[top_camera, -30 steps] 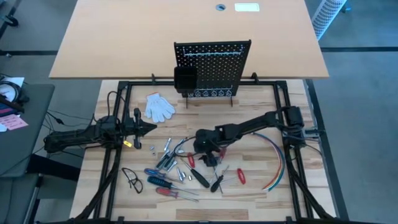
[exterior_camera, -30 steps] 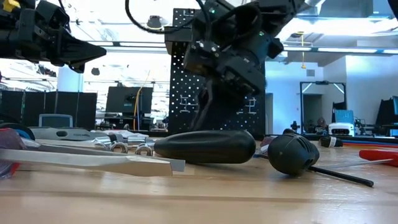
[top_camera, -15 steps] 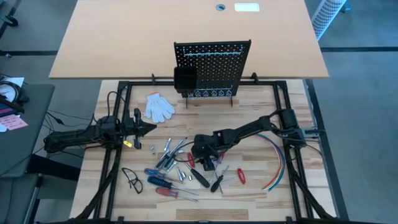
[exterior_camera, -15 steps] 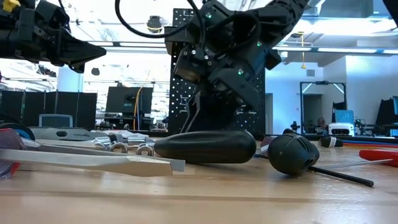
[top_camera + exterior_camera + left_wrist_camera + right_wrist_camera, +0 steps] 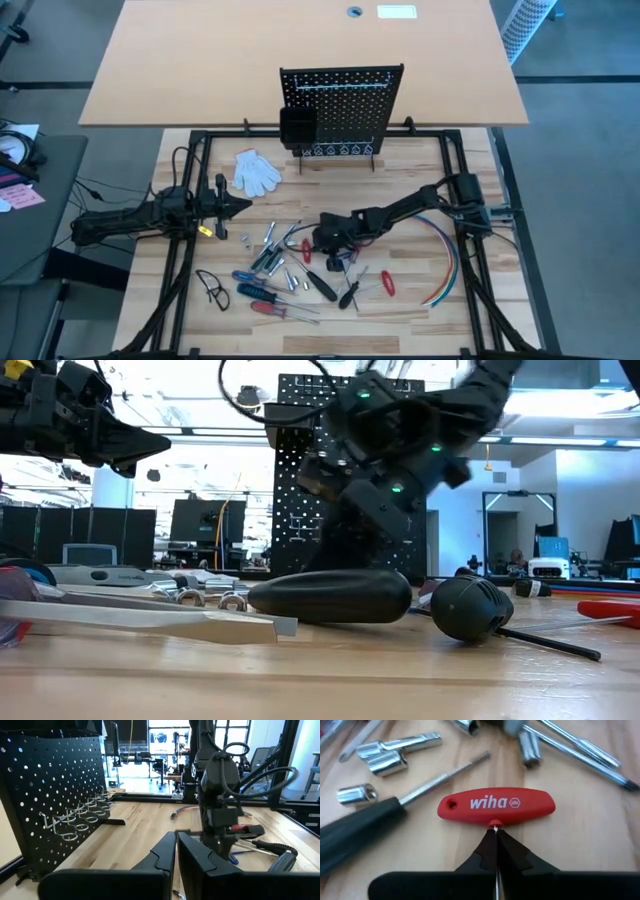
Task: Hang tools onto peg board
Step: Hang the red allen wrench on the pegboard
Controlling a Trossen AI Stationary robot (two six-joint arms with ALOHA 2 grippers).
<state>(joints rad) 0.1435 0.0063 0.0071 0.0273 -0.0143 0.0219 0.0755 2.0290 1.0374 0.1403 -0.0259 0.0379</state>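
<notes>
My right gripper is down among the tools on the wooden table, shut on a red T-handle key marked "wiha". A black-handled screwdriver and silver sockets lie on the table beside the key. The peg board stands upright at the table's far edge with a black bin on it. My left gripper hovers level at the table's left, shut on nothing. My right gripper pinches the key's thin silver shaft between its two fingertips, right below the middle of the red handle. The fingers slant down from the table's right side and lie along the shaft. The red handle lies flat on the table.
A white glove lies left of the peg board. Coloured cables curve along the table's right side. A pair of black-framed glasses lies at the near left. More screwdrivers lie near the front edge.
My right gripper has sunk toward the table among the tools, tipped and rolled a little, and shut on the red key's shaft. The tools have stayed where they were.
</notes>
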